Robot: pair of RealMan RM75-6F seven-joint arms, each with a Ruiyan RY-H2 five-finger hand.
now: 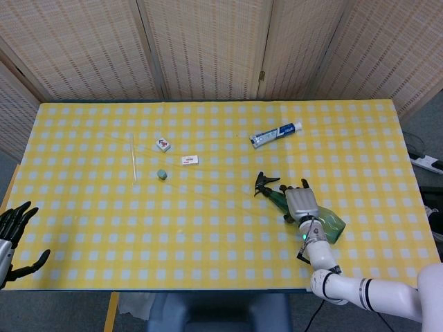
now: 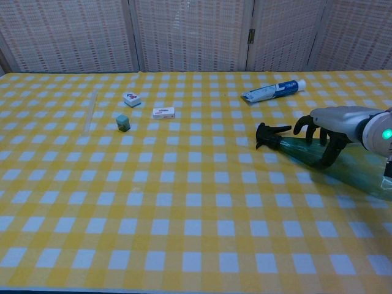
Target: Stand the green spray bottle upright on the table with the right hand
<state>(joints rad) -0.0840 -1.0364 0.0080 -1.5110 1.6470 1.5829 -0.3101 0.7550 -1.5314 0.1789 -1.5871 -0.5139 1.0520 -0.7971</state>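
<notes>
The green spray bottle (image 1: pixel 333 224) lies on its side on the yellow checked table, its black nozzle (image 1: pixel 265 184) pointing left. It shows at the right edge of the chest view too, as the bottle (image 2: pixel 358 173) with the nozzle (image 2: pixel 270 134). My right hand (image 1: pixel 300 201) hangs palm down over the bottle's neck. In the chest view that hand (image 2: pixel 334 124) has its fingers arched over the far side and the thumb reaching down the near side, spread and not clamped. My left hand (image 1: pixel 14 238) waits open off the table's near left corner.
A toothpaste tube (image 1: pixel 276 133) lies behind the bottle. Left of centre are a small white box (image 1: pixel 190 160), a patterned tile (image 1: pixel 163 144), a grey-green cube (image 1: pixel 162 173) and a thin clear rod (image 1: pixel 133 158). Wicker screens stand behind the table.
</notes>
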